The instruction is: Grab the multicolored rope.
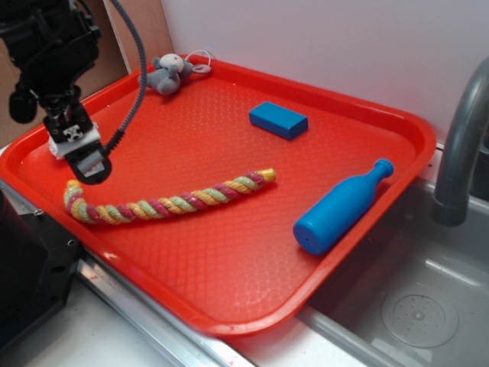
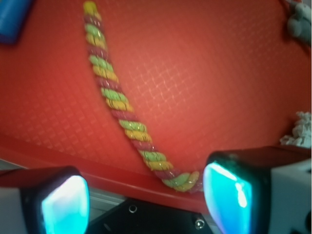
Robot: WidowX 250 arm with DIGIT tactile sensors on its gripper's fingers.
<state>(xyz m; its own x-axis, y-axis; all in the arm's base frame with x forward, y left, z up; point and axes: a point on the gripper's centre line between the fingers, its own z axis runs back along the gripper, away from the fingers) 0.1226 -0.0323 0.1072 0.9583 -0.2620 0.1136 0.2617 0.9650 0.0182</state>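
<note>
The multicolored rope lies in a long curve on the red tray, its yellow, pink and green strands twisted together. Its left end curls up near the tray's left rim. My gripper hovers just above that left end, jaws open, nothing between them. In the wrist view the rope runs from the top down to between my two fingertips, and its near end sits close to the right one. My gripper is open there, and it does not touch the rope.
A blue bottle lies on its side at the tray's right. A blue block sits toward the back. A grey plush toy rests at the back left corner. A sink and grey faucet are right of the tray.
</note>
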